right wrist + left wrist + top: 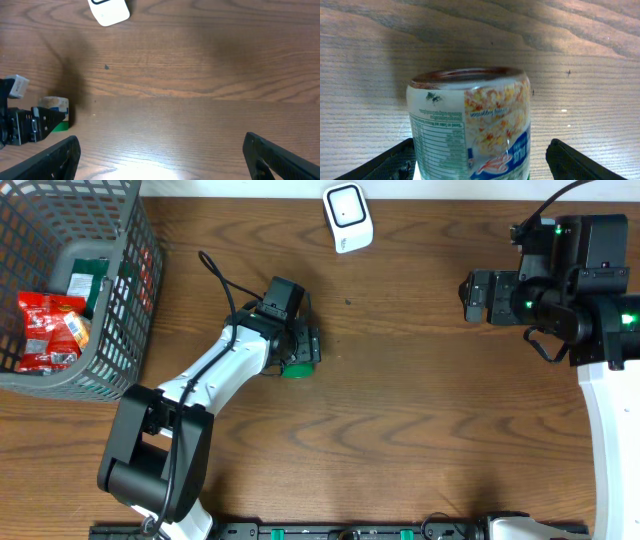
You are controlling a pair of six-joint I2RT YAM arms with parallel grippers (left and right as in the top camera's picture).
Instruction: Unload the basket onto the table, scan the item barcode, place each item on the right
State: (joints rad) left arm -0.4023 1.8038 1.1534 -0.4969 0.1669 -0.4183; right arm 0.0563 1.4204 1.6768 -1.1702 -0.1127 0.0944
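The item [470,125] is a small tub with a white nutrition label, a food picture and a blue band. It lies on its side on the wooden table, and its green lid [296,369] shows in the overhead view. My left gripper [480,161] straddles it and is open: the left finger sits close to the label and the right finger [580,162] stands clear of it. In the overhead view that left gripper [303,348] covers most of the item. No barcode shows clearly. The white scanner [347,217] sits at the back centre. My right gripper [162,155] hangs open and empty at the far right.
A grey basket [135,290] stands at the left edge with red snack packets [45,330] and a green pack [88,280] inside. In the right wrist view the scanner [109,10] is at the top left and the item [55,106] is at the left.
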